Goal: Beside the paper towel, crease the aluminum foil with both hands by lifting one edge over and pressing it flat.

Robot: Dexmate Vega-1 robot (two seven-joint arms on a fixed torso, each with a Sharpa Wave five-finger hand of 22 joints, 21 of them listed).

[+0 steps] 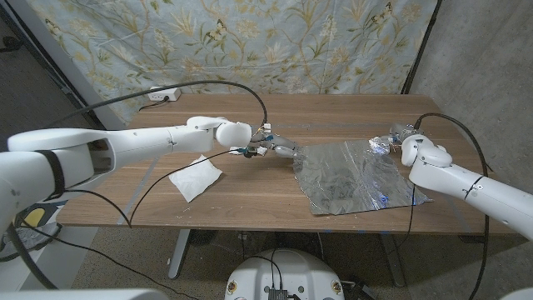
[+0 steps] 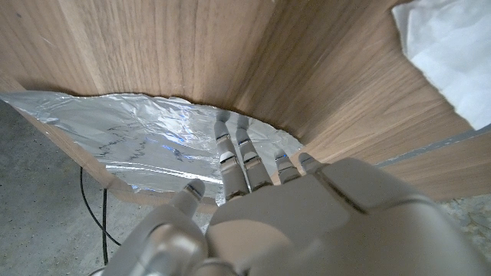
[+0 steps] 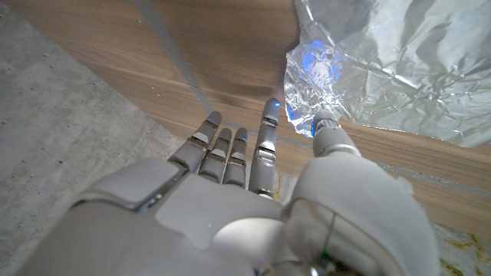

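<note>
Nearest to me, toward the table's front edge on my left side, lies the paper towel (image 1: 196, 177), a crumpled white square; the aluminum foil (image 1: 354, 177) lies beside it to my right, a wide wrinkled sheet spread on the wooden table (image 1: 250, 196) and reaching almost to the front edge.

I judge the foil very light and thin, soft enough to take a crease at once but quick to crumple or tear if I squeeze hard; its surface looks slick, so a flat press may slide it across the wood. The far right corner is already bunched up off the table, and that raised part gives my fingers something to get under; the left edge lies low, so there I would need to pin or slip under it carefully.

My left hand (image 1: 271, 148) reaches to the foil's far left corner; in the left wrist view its fingers (image 2: 230, 153) are stretched out, slightly apart, with their tips on or just over the foil's edge, holding nothing that I can see. My right hand (image 1: 398, 137) is at the far right corner; in the right wrist view only the thumb tip touches the crumpled corner (image 3: 311, 80), and the fingers stand apart from it, so I read that as no pinch.

No containers stand on the table.
</note>
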